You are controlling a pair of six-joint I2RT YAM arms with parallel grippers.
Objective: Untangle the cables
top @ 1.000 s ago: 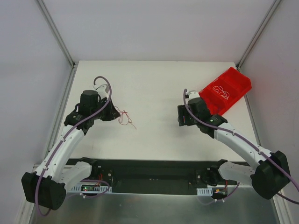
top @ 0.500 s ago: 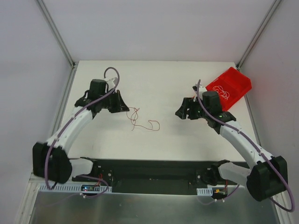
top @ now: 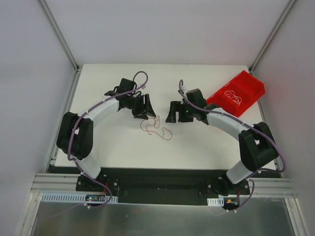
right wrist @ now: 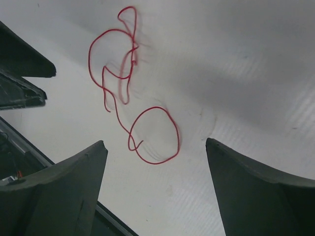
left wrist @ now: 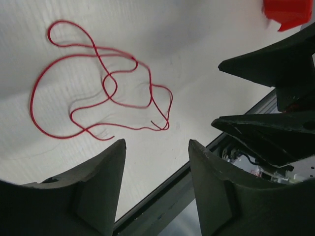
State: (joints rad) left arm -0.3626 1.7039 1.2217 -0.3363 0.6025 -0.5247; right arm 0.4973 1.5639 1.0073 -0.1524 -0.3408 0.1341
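A thin red cable (top: 154,128) lies in loose loops on the white table (top: 206,142), between and just in front of both grippers. My left gripper (top: 146,114) hangs open above its left end, holding nothing. In the left wrist view the cable (left wrist: 109,77) curls beyond the open left gripper (left wrist: 156,142). My right gripper (top: 173,117) faces it from the right, wide open and empty. In the right wrist view a round loop of the cable (right wrist: 153,107) lies just past the right gripper (right wrist: 155,142). More thin cables (top: 231,94) lie in the red bin.
The red bin (top: 248,81) sits at the table's back right, behind the right arm. White walls enclose the table on the left, back and right. A black rail (top: 157,179) runs along the near edge.
Both arms swung in toward the table's centre. The left gripper carried the red cable rightward, then opened and let it drop. The right gripper came away from the bin and opened wider.
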